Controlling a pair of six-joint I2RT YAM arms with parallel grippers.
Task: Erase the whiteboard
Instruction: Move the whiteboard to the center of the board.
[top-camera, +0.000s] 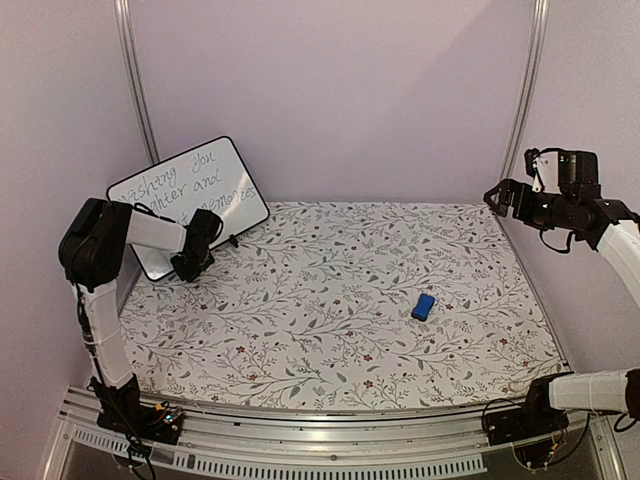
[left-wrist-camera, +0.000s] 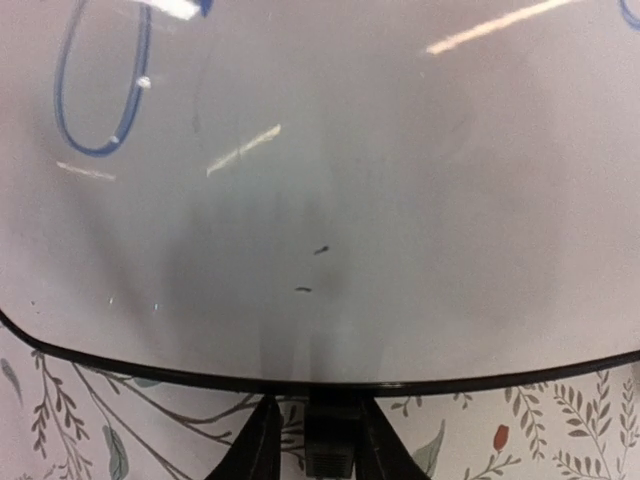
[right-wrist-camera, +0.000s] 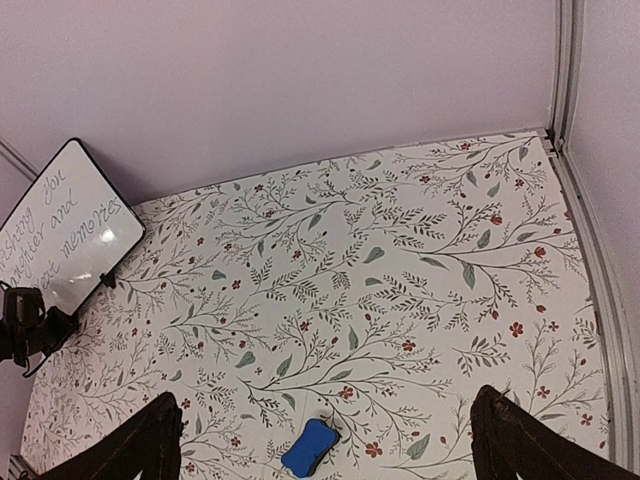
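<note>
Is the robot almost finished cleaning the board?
No, barely started. Nothing looks done: the whiteboard is full of writing. In hand: the left gripper sits at the board's bottom edge. The right gripper hangs open and empty. Left to do: fetch the blue eraser lying on the table and wipe.

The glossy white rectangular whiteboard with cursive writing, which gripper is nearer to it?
Left. The left gripper sits at the bottom edge of the whiteboard; the right gripper hangs raised at the far right.
</note>
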